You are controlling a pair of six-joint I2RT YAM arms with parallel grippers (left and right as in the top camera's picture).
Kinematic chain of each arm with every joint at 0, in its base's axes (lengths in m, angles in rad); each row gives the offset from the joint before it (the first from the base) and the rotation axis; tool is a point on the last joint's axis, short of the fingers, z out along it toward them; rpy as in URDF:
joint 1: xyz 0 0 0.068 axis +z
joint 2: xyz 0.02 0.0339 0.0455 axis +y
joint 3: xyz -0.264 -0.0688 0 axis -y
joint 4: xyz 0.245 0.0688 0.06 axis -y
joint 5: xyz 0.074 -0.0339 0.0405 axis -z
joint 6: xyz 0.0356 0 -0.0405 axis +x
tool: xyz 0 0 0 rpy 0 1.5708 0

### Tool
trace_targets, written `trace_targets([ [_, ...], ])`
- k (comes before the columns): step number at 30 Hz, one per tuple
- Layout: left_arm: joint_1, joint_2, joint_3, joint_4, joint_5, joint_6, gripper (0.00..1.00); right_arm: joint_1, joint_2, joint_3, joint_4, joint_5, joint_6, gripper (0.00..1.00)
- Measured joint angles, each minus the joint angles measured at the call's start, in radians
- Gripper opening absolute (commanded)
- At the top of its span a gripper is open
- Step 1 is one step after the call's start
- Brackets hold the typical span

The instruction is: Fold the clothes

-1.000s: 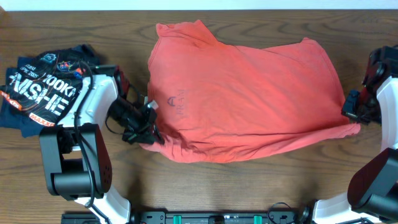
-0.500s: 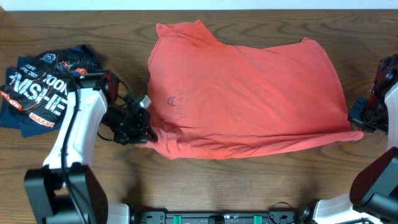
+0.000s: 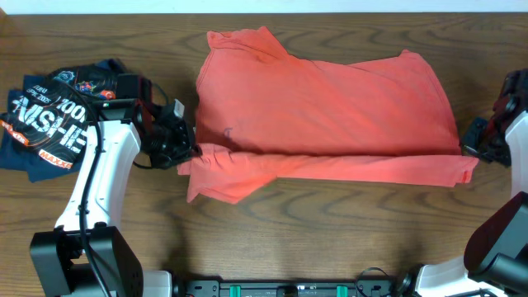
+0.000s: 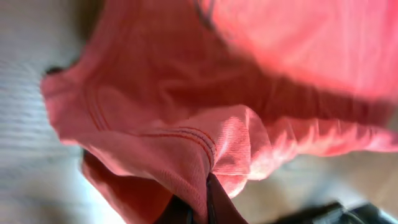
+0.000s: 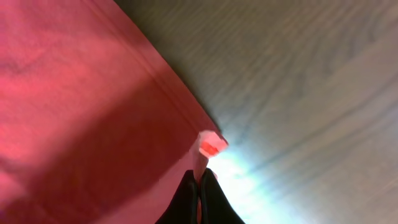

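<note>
A crumpled dark garment (image 3: 58, 120) with white and orange lettering lies on the wooden table (image 3: 330, 247), well to the left of the coral-red T-shirt (image 3: 330, 115) and apart from it. Between the two, the left gripper (image 3: 186, 152) meets the T-shirt's left edge at its near corner. The left wrist camera shows its jaws closed tight on a bunched fold of stitched hem, with the cloth draping away above the pinch. The T-shirt lies spread across the middle of the table, plain side up. A sleeve juts toward the far edge at its upper left, and only a faint dark mark shows near its left side. Its near edge is doubled over into a long, narrow band that runs straight across from one gripper to the other, and a loose flap sags toward the table's near side below the left end. At the T-shirt's right near corner, the right gripper (image 3: 472, 157) holds the other end of that band. The right wrist camera shows its jaws pressed together on the very tip of the corner, with wood grain showing beyond it.
</note>
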Motion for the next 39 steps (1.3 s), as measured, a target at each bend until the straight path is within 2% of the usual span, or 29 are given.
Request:
trace_targets([
  [8,0.0,0.007,0.0,0.097,-0.046,-0.061,0.06,0.0,0.0,-0.132,0.205,-0.081,-0.002,0.01],
  [17,0.0,0.1,0.0,0.174,-0.054,-0.071,0.06,0.0,0.0,-0.173,0.38,-0.156,-0.005,0.01],
  [25,0.0,0.205,0.0,0.249,-0.062,-0.072,0.06,0.0,0.0,-0.174,0.453,-0.188,-0.005,0.01],
  [32,0.0,0.211,0.0,0.339,-0.062,-0.072,0.06,0.0,0.0,-0.174,0.462,-0.192,-0.005,0.01],
  [37,0.0,0.211,0.0,0.35,-0.062,-0.072,0.07,0.001,0.0,-0.175,0.464,-0.2,-0.005,0.05],
  [38,0.0,0.211,0.0,0.349,-0.062,-0.072,0.09,0.003,0.0,-0.177,0.465,-0.201,-0.005,0.05],
  [39,0.0,0.211,0.0,0.349,-0.062,-0.071,0.24,0.005,0.0,-0.179,0.465,-0.202,-0.005,0.06],
])
